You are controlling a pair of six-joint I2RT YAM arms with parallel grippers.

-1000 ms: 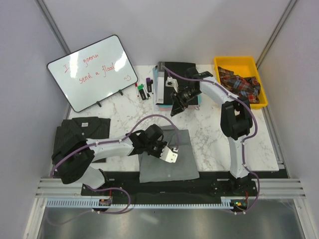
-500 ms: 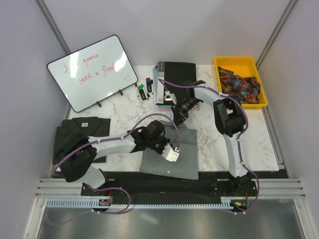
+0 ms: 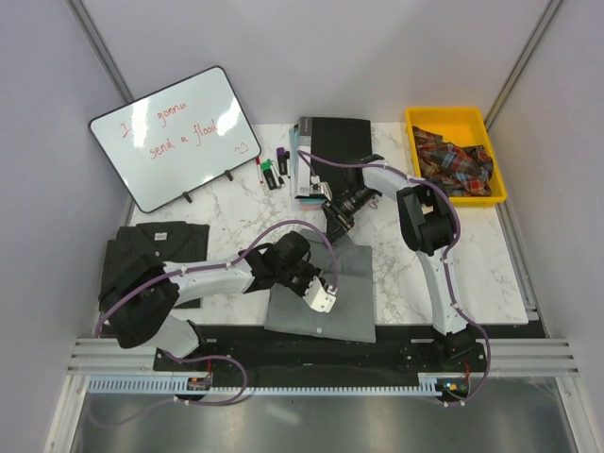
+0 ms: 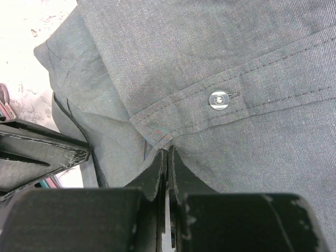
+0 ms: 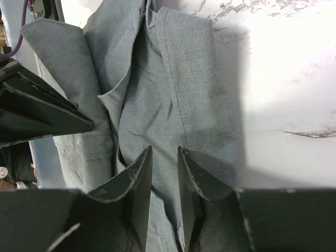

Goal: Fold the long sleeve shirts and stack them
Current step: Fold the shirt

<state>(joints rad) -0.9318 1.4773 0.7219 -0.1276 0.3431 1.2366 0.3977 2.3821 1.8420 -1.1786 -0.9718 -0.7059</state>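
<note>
The left fingers [image 4: 167,157] are pressed together with hardly a slit between them, tips against the stitched edge of the grey shirt [image 4: 210,42] just short of a pale button [image 4: 219,100]. Whether a fold of cloth is caught between them cannot be told. From above, the left gripper [image 3: 324,299] sits on the shirt's near half, with the garment [image 3: 351,283] lying folded on the desk [image 3: 406,264] under and around it.

Well off to that gripper's left, the dark charcoal shirt [image 3: 156,250] lies folded on its own, so the stacking is likely not yet done.

Farther out, the right gripper [image 3: 337,217] is at the grey shirt's far edge. Its fingers [image 5: 164,157] stand a narrow gap apart, holding nothing, over rumpled collar folds [image 5: 157,94] that lap loosely to either side of the tips. Bare desk [image 5: 283,79] lies to their right. Beyond them sits a black book [image 3: 332,140].

The cloth looks light, thin and limp. It will probably sag and slide open if lifted by a single layer. The doubled, stitched parts beside each pair of fingers, button strip and collar, seem the firmest holds, and a pinch through all layers at both ends should keep the fold together.
</note>
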